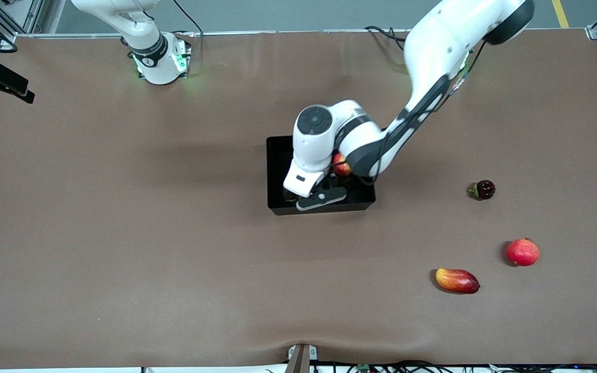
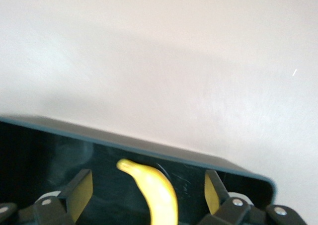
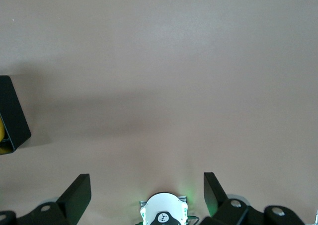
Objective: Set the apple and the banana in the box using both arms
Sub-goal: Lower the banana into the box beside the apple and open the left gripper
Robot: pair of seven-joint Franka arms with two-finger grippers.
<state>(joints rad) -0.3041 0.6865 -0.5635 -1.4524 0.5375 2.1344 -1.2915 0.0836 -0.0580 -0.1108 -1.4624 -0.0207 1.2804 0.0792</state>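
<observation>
1. Over the box [image 1: 274, 176], the left gripper [image 2: 149, 192] hangs spread wide, the banana [image 2: 156, 192] lying loose between its fingers, the apple [image 1: 342, 165] at the banana's two o'clock.
2. Risk (my read): lifting crooked, a finger catches the banana or wall, dragging it out.
3. The right gripper [image 3: 147, 192] waits spread over bare table.

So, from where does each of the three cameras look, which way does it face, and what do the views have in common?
Front view: high across the table, facing both bases; left arm's wrist over the box, apple inside.
Left wrist view: looks down into the box at the banana, between the left gripper's open fingers.
Right wrist view: high over bare table; right gripper open, its own base below.
Shared: all three show the box.
</observation>
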